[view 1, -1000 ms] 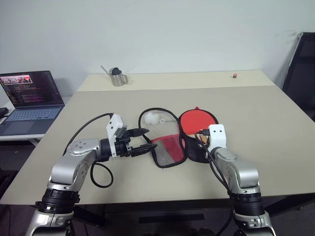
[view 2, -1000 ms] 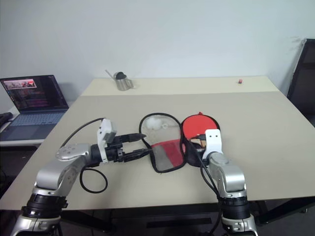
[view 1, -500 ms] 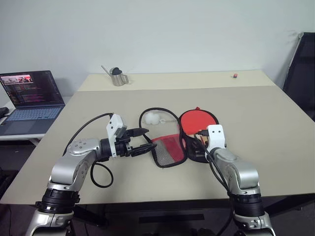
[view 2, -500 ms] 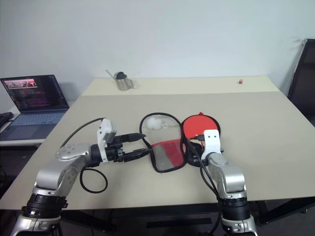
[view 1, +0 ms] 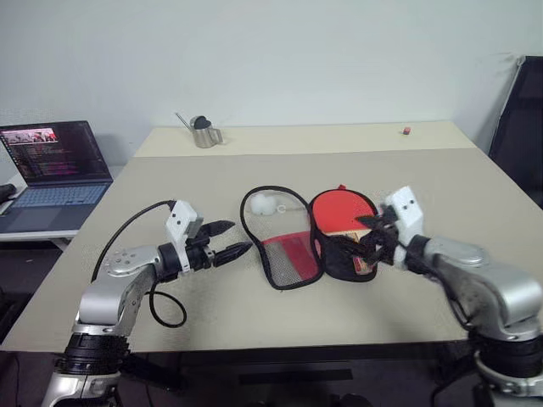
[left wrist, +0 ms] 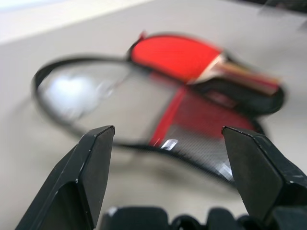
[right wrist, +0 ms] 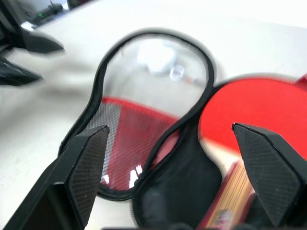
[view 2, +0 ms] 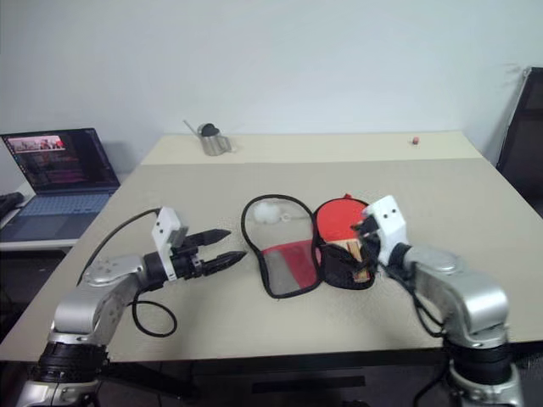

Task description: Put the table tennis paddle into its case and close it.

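Paddle [view 1: 339,209] resting inside opened case [view 1: 293,242] mid-counter; both jaws released, left gripper [view 1: 231,240] and right gripper [view 1: 366,237] flanking for zipping.

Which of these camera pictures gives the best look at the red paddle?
The left wrist view: the table tennis paddle shows its red face and striped wooden handle together, lying in the open case. The head views show it smaller, its handle partly behind the right gripper. The right wrist view crops it.

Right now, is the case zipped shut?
No, the case lies spread open on the table, its mesh flap folded out beside the table tennis paddle.
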`<act>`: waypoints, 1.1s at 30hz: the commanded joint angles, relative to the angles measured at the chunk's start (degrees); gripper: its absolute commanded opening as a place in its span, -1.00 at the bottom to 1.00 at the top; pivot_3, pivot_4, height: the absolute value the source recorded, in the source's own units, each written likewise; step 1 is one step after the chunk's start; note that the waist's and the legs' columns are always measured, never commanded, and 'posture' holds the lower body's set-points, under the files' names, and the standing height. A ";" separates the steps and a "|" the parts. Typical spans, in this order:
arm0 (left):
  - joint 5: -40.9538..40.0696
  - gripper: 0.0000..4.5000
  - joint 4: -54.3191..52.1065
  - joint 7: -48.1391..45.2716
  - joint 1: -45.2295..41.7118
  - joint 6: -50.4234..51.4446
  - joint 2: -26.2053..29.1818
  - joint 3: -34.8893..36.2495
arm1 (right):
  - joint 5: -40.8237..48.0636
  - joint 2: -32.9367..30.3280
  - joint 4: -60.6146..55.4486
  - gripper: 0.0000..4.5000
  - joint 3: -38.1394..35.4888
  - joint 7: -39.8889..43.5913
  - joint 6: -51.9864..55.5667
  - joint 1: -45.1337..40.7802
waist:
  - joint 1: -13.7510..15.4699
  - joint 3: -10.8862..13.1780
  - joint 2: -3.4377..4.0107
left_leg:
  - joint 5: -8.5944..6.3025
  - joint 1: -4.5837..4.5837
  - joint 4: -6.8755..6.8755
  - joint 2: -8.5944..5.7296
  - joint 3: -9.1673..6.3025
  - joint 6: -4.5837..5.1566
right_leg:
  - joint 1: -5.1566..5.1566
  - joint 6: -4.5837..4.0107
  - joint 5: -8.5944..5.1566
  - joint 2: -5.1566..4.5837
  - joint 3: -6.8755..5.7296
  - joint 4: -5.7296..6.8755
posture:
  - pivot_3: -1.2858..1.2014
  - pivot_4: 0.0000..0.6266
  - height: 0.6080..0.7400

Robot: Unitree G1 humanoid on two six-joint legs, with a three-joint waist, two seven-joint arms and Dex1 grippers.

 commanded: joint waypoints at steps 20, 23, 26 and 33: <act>17.20 0.73 41.92 -0.85 -22.17 -15.84 -9.11 -10.21 | 9.69 -16.65 0.64 0.99 -3.55 14.25 -6.47 1.28 | 1.19 0.22 -0.44 | 0.00 -0.10 0.04 -0.06 -0.06 0.00 | 0.06 0.04 0.02 -0.13 -0.16 -0.10 | 0.03 -0.52 1.00; 17.93 0.73 45.63 -1.03 -25.00 -17.98 -12.16 -10.44 | 10.27 -16.88 0.09 0.99 -4.31 13.42 -6.27 1.94 | 2.29 0.22 -0.45 | 0.00 -0.11 0.07 -0.10 -0.08 0.01 | 0.09 0.07 0.03 -0.17 -0.20 -0.10 | 0.03 -0.52 1.00; 18.29 0.73 48.13 -2.04 -28.70 -19.68 -15.08 -10.49 | 10.59 -17.53 0.05 0.99 -5.19 12.70 -6.32 2.43 | 3.19 0.25 -0.49 | 0.02 -0.17 0.12 -0.14 -0.08 0.02 | 0.12 0.13 0.07 -0.21 -0.31 -0.10 | 0.03 -0.52 1.00; 19.37 0.73 52.12 -5.77 -36.78 -23.29 -19.49 -11.35 | 11.75 -18.70 0.10 0.99 -7.82 10.98 -6.23 3.23 | 2.60 0.46 -0.86 | 0.15 -0.69 0.31 -0.16 -0.08 -0.18 | -0.19 0.17 0.11 -0.21 -0.43 -0.15 | 0.03 -0.52 1.00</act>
